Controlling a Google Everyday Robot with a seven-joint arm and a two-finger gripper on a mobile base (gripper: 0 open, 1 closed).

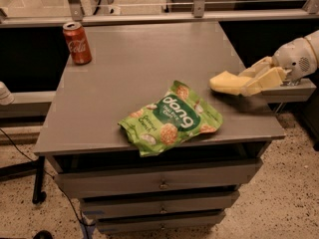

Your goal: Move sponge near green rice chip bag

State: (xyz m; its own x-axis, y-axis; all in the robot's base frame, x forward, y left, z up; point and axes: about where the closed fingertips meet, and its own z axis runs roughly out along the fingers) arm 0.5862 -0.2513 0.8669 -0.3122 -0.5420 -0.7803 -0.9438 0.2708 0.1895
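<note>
The pincer [250, 81], letting go of the soft pale yellow sponge [225, 81] right of the crinkly green rice chip bag [172, 118], should leave it gently on the grey desk [129, 68].

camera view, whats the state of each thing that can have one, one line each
sponge: being let go by the gripper, low over the right edge of the table, apart from the bag
gripper: at the table's right edge, opening to let go of the sponge
green rice chip bag: lying flat, label up, near the front edge
cola can: upright, far left corner
drawers: shut
</note>
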